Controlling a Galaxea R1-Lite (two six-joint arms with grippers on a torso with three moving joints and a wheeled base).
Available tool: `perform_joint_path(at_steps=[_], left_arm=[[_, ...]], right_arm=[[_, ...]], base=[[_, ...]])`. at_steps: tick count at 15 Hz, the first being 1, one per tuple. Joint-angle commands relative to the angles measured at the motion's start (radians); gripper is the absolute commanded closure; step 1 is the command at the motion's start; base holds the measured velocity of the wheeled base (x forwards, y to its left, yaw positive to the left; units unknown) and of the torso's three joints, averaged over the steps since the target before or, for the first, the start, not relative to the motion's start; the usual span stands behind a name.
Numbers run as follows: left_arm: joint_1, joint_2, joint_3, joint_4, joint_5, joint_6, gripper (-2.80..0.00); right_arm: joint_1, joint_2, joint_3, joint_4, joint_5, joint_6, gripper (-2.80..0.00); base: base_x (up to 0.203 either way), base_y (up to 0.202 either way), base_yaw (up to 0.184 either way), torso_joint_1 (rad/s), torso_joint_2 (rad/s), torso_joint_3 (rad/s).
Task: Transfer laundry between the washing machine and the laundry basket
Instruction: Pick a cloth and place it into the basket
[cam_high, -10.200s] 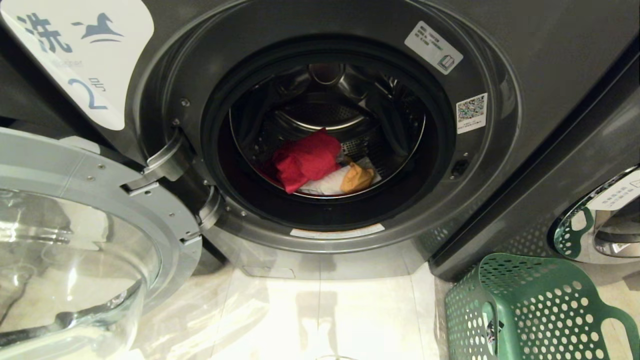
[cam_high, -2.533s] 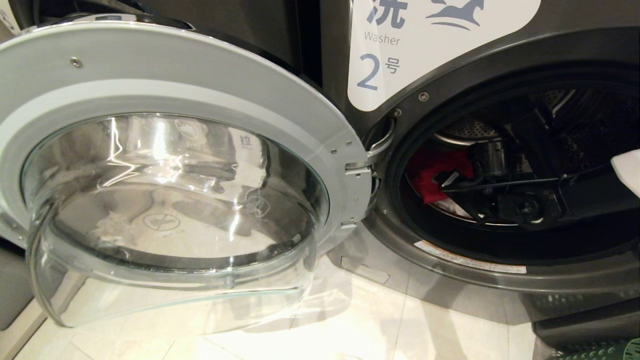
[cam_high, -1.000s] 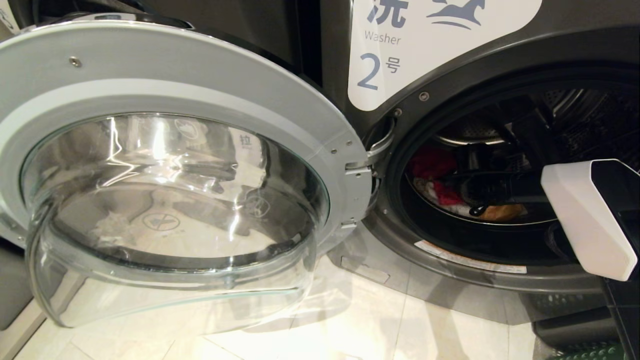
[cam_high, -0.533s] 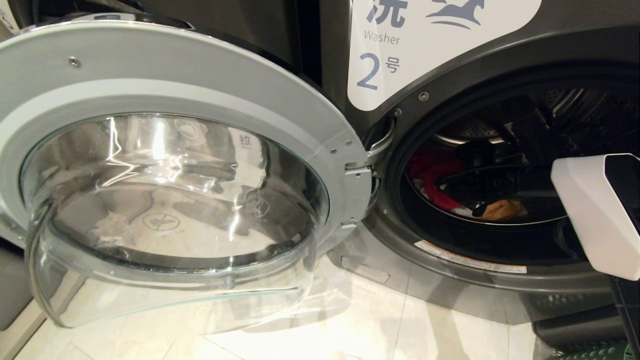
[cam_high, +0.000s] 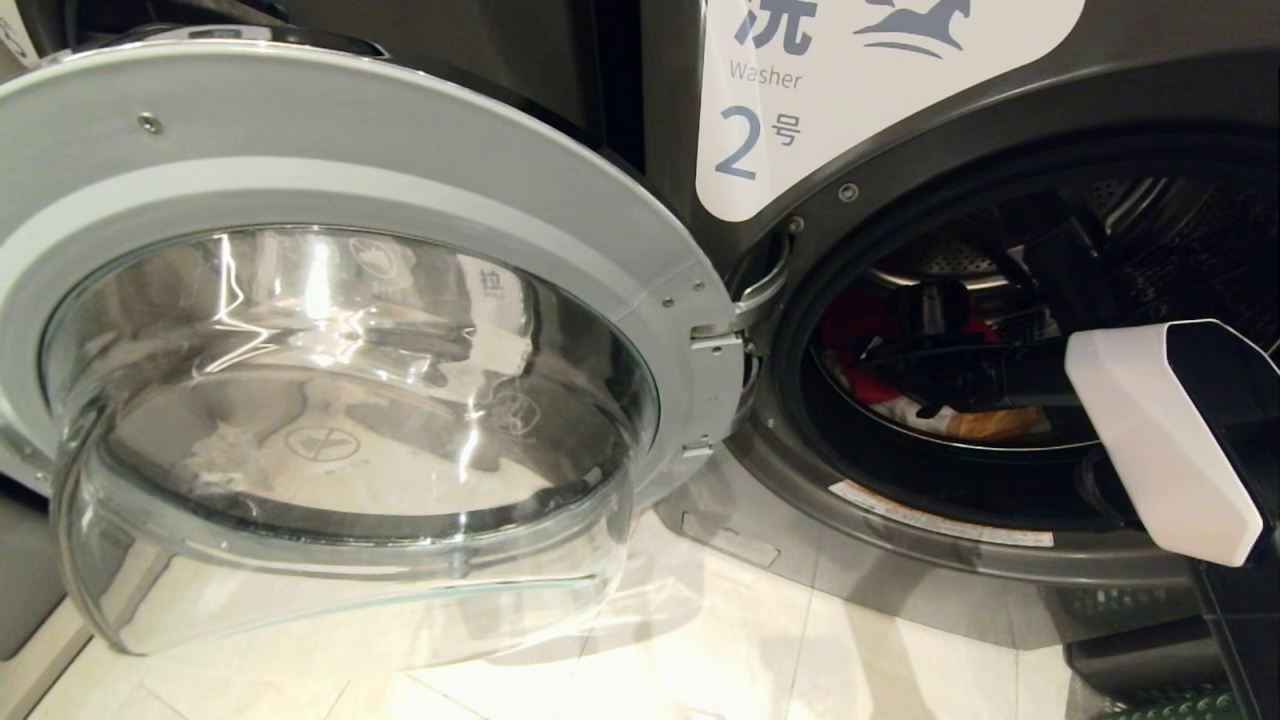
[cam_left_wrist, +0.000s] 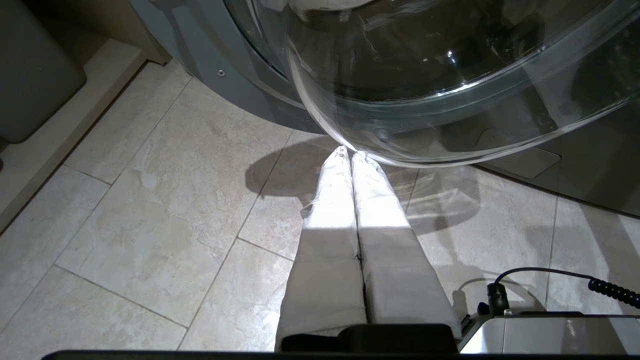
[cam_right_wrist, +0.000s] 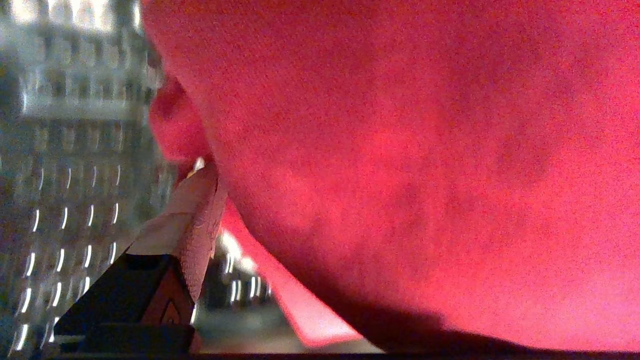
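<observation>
The dark grey washing machine (cam_high: 660, 120) marked 2 stands with its door swung wide. In its drum lies the laundry: a red garment (cam_high: 850, 318), a white one (cam_high: 905, 415) and an orange one (cam_high: 995, 425). My right arm reaches in through the opening, and my right gripper (cam_high: 900, 382) sits low among the clothes. In the right wrist view red cloth (cam_right_wrist: 400, 150) fills about two thirds, and one taped finger (cam_right_wrist: 187, 220) stands far to the side, open. My left gripper (cam_left_wrist: 348, 152) is shut over the floor under the door glass. A green sliver of the laundry basket (cam_high: 1165, 703) shows at the bottom right.
The open door (cam_high: 340, 330), with its bulging glass bowl, takes up the left half of the head view and hangs just above my left fingertips. Pale floor tiles (cam_high: 700, 650) lie below it. The right arm's white forearm cover (cam_high: 1150, 430) crosses the drum opening.
Since ten seconds ago the head view has swung left and the right arm has entered the drum. Over the last second the gripper turned slightly among the clothes and the forearm wavered sideways.
</observation>
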Motion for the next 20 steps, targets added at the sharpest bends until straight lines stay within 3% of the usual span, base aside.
perform_joint_path(at_steps=[1, 6, 8, 12, 13, 20], left_arm=[[0.000, 0.001, 0.000, 0.000, 0.000, 0.000, 0.00], [0.000, 0.001, 0.000, 0.000, 0.000, 0.000, 0.00], [0.000, 0.001, -0.001, 0.000, 0.000, 0.000, 0.00], [0.000, 0.001, 0.000, 0.000, 0.000, 0.000, 0.00], [0.000, 0.001, 0.000, 0.000, 0.000, 0.000, 0.00], [0.000, 0.001, 0.000, 0.000, 0.000, 0.000, 0.00]], right_arm=[[0.011, 0.039, 0.000, -0.038, -0.041, 0.003, -2.80], [0.011, 0.079, 0.000, -0.018, -0.048, -0.039, -2.80], [0.008, 0.080, -0.006, 0.050, -0.043, -0.039, -2.80], [0.004, 0.086, -0.008, 0.053, -0.034, -0.024, -2.80], [0.004, 0.100, -0.009, 0.052, -0.034, -0.023, 0.00], [0.004, 0.125, -0.018, 0.049, -0.044, -0.013, 0.00]], base=[[0.000, 0.000, 0.000, 0.000, 0.00, 0.000], [0.000, 0.000, 0.000, 0.000, 0.00, 0.000], [0.000, 0.000, 0.000, 0.000, 0.00, 0.000], [0.000, 0.000, 0.000, 0.000, 0.00, 0.000], [0.000, 0.000, 0.000, 0.000, 0.00, 0.000], [0.000, 0.000, 0.000, 0.000, 0.00, 0.000]])
